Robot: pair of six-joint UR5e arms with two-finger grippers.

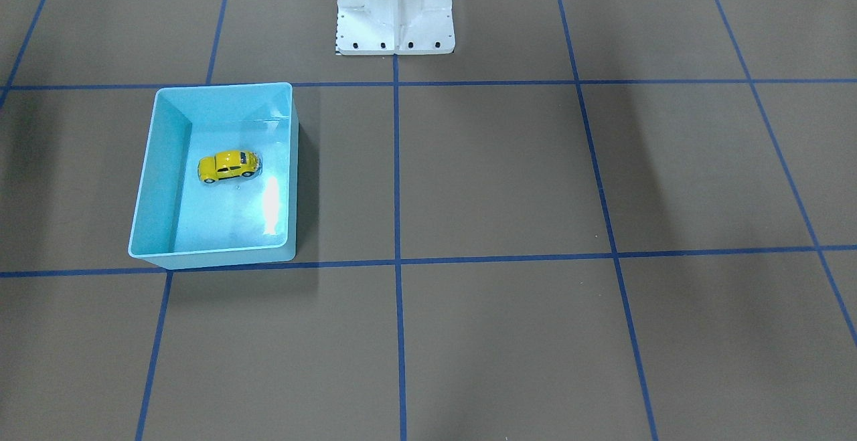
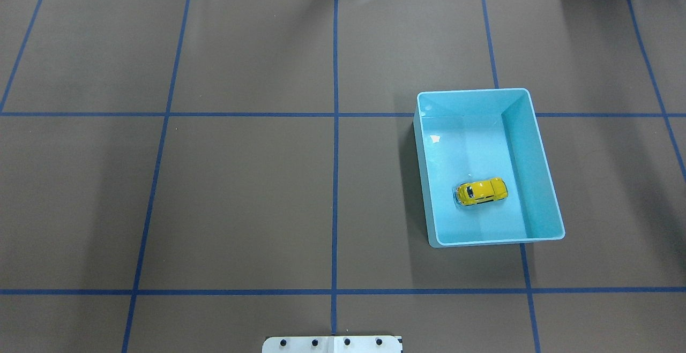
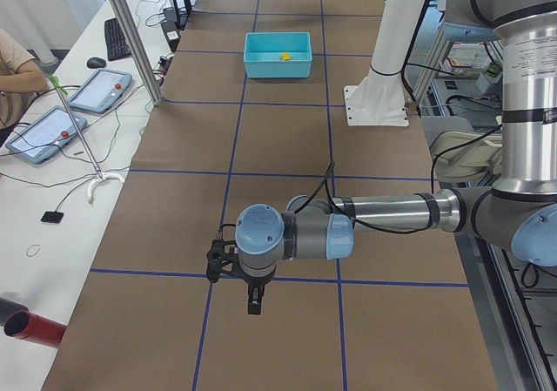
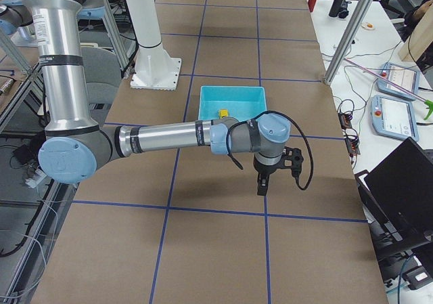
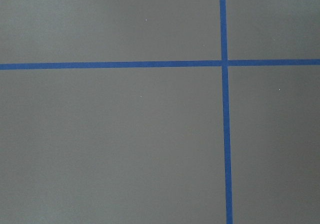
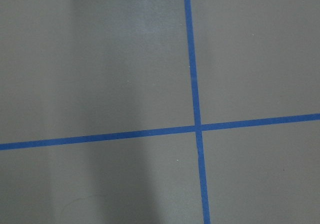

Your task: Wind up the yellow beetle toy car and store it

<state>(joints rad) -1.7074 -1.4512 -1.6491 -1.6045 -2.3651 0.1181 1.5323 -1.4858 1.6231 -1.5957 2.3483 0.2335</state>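
Note:
The yellow beetle toy car (image 1: 228,166) stands on its wheels on the floor of the light blue bin (image 1: 164,173). It also shows in the overhead view (image 2: 482,191), inside the bin (image 2: 530,171), and as a small yellow speck in both side views (image 3: 284,57) (image 4: 222,112). My left gripper (image 3: 252,302) shows only in the exterior left view, pointing down over bare table far from the bin; it is open. My right gripper (image 4: 261,185) shows only in the exterior right view, low over the table just past the bin (image 4: 230,95); it is open too.
The white robot pedestal (image 1: 395,13) stands at the table's robot side. Blue tape lines grid the brown table cover. Side tables hold tablets (image 3: 96,91), a laptop (image 4: 406,196) and cables. Both wrist views show only table cover and tape.

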